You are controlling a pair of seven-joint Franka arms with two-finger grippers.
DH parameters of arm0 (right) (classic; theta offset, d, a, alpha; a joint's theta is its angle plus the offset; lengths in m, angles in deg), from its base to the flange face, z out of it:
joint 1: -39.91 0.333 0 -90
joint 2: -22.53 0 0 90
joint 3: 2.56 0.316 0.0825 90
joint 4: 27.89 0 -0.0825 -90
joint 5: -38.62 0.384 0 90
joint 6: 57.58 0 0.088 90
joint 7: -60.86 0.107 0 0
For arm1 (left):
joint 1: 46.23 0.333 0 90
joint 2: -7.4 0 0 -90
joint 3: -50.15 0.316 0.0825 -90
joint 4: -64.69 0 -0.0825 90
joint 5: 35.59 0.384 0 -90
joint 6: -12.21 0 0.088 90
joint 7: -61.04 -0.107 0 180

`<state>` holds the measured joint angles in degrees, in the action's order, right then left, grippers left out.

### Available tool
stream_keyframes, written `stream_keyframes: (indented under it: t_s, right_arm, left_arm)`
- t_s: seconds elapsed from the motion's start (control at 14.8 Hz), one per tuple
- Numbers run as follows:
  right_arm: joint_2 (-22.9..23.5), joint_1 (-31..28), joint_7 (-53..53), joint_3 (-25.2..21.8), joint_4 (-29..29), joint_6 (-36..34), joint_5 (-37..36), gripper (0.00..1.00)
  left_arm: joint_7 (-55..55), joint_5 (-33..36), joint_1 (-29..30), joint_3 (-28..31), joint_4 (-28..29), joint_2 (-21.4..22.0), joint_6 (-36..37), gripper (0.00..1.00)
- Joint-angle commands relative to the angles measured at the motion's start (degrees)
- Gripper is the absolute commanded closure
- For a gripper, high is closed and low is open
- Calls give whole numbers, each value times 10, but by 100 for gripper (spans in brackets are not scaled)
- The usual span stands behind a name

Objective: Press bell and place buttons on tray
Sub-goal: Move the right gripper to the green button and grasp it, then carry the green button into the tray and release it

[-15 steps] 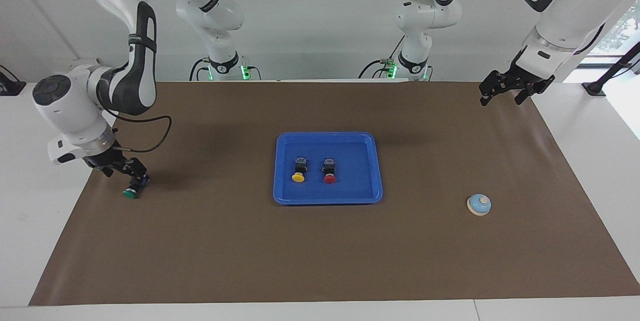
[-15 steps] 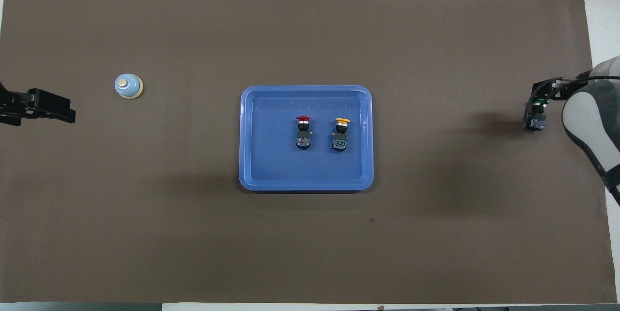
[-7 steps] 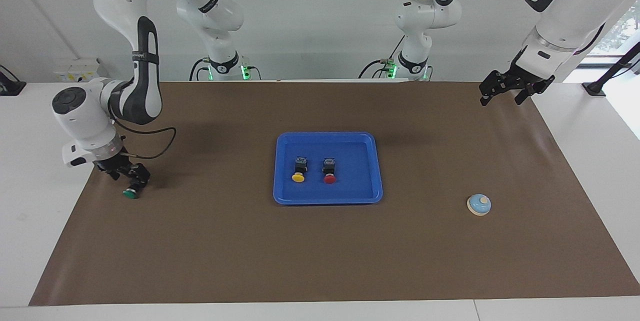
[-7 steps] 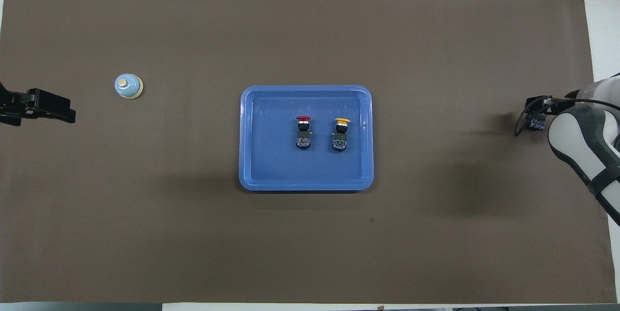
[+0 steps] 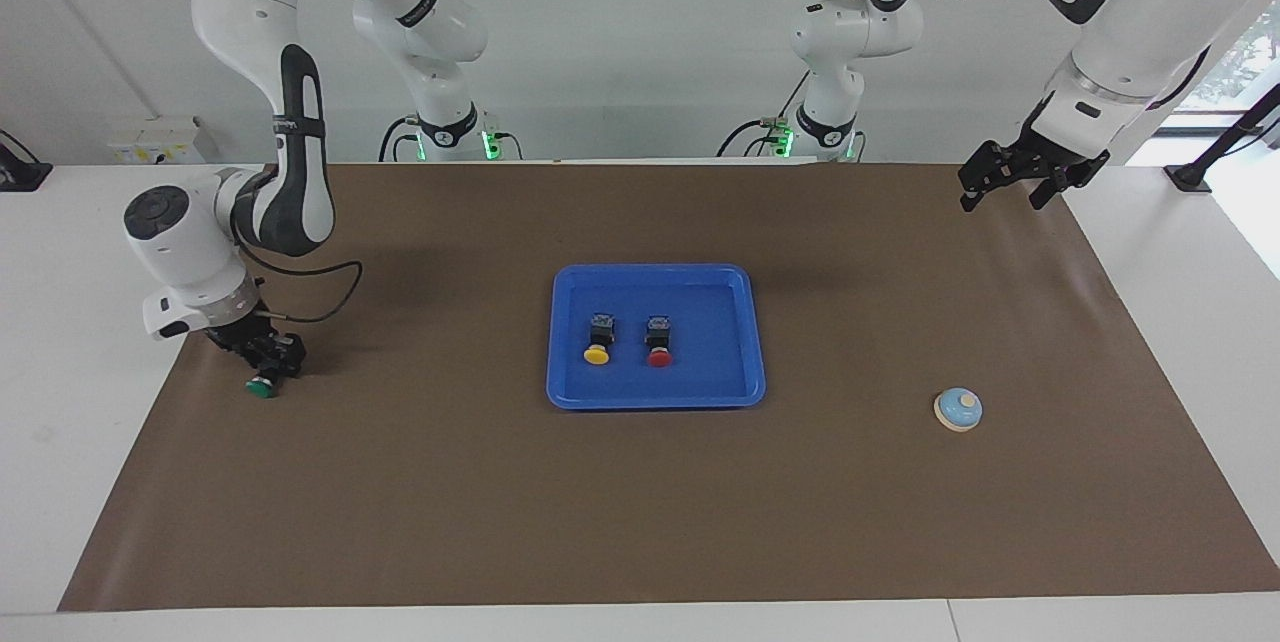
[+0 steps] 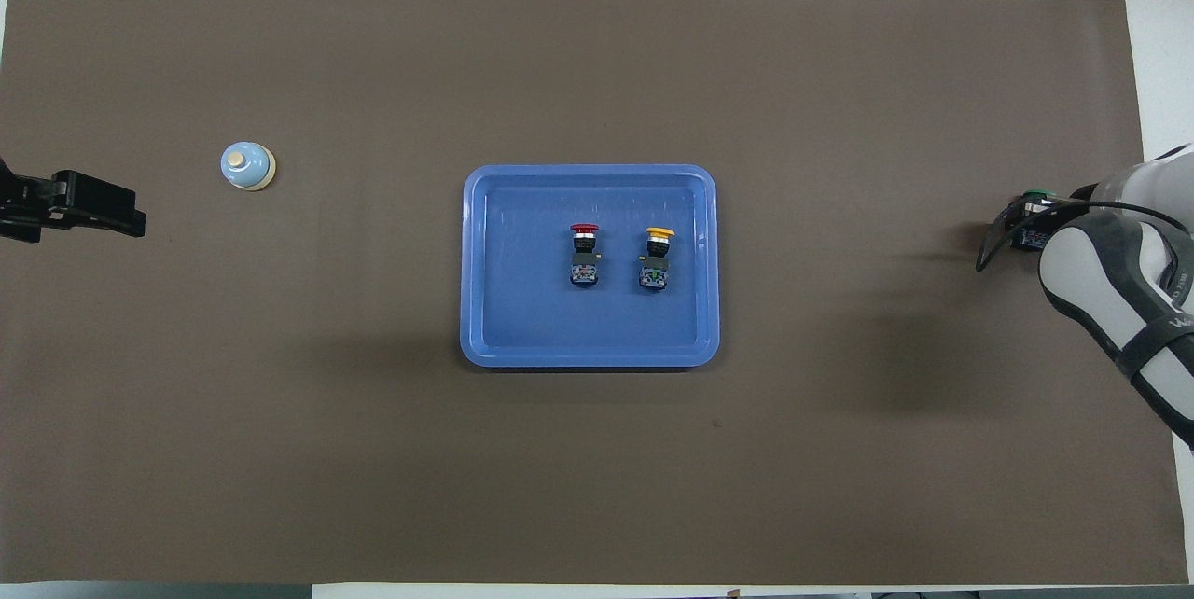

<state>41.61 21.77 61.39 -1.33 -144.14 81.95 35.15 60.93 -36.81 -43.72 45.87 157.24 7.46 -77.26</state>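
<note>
The blue tray (image 5: 655, 402) (image 6: 590, 172) lies mid-table with the yellow button (image 5: 597, 354) (image 6: 657, 254) and the red button (image 5: 659, 357) (image 6: 585, 249) lying side by side in it. At the right arm's end of the mat lies the green button (image 5: 261, 386) (image 6: 1034, 198). My right gripper (image 5: 268, 362) (image 6: 1031, 230) is down on it, fingers closing on its black body, with the green cap sticking out. The light blue bell (image 5: 958, 409) (image 6: 247, 166) stands at the left arm's end. My left gripper (image 5: 1005, 194) (image 6: 131, 215) waits open in the air, over the mat's edge there.
A brown mat (image 5: 640, 512) covers the table, with white table surface around it. The right arm's elbow and forearm (image 5: 285, 172) lean over the mat's corner near the green button. A black cable (image 5: 320, 302) loops from the right wrist.
My right gripper has settled lower onto the green button and its fingers have drawn in around the button's body. Its wrist has shifted slightly toward the tray. The left arm has stayed still.
</note>
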Motion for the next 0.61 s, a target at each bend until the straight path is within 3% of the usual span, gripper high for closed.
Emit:
stream_keyframes:
  t_s: [0.0, 0.2, 0.54]
  right_arm:
    - [-8, -9, -16, 10, -9, -6, -4, 100]
    - [-14, 4, -15, 16, 20, -47, -4, 100]
    - [-14, 106, 59, 16, 172, -244, 6, 100]
  left_arm:
    - [4, -5, 0, 1, -3, 1, 4, 0]
    - [4, -5, 0, 1, -3, 1, 4, 0]
    - [4, -5, 0, 1, -3, 1, 4, 0]
